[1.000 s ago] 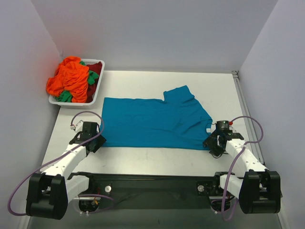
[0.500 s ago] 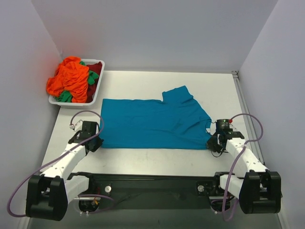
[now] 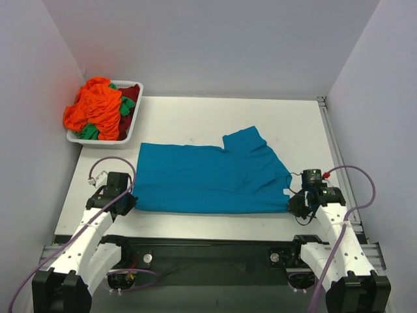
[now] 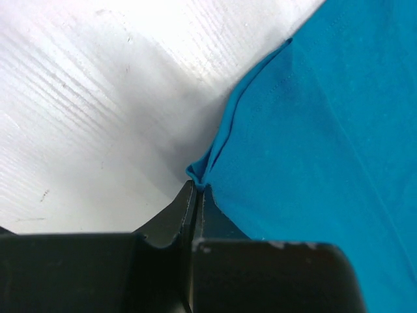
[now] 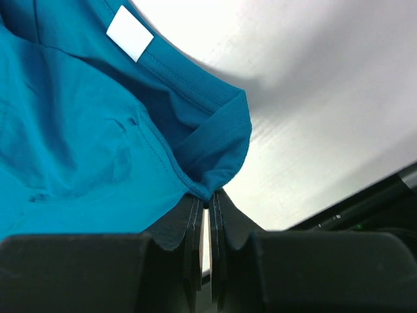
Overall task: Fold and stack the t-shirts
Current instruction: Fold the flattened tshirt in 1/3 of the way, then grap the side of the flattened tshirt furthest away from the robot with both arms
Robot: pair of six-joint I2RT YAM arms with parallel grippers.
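Observation:
A teal-blue t-shirt [image 3: 208,177] lies spread across the table, one sleeve pointing to the back. My left gripper [image 3: 128,203] is shut on its near left corner, where the cloth [image 4: 306,124] bunches at the fingertips [image 4: 195,188]. My right gripper [image 3: 292,203] is shut on its near right corner by the collar. In the right wrist view the hem [image 5: 215,147] folds into the pinched tips and a white label [image 5: 129,32] shows inside the neck. Other t-shirts, orange [image 3: 93,107], green and dark red, are heaped at the back left.
The heap sits in a white tray [image 3: 133,117] at the table's back left corner, against the left wall. The black base rail [image 3: 208,246] runs along the table's near edge between the arms. A metal strip [image 3: 331,140] lines the right edge.
Both grippers closed on the shirt's near corners and drew back toward the near edge. The shirt's front edge slid nearer and pulled straighter.

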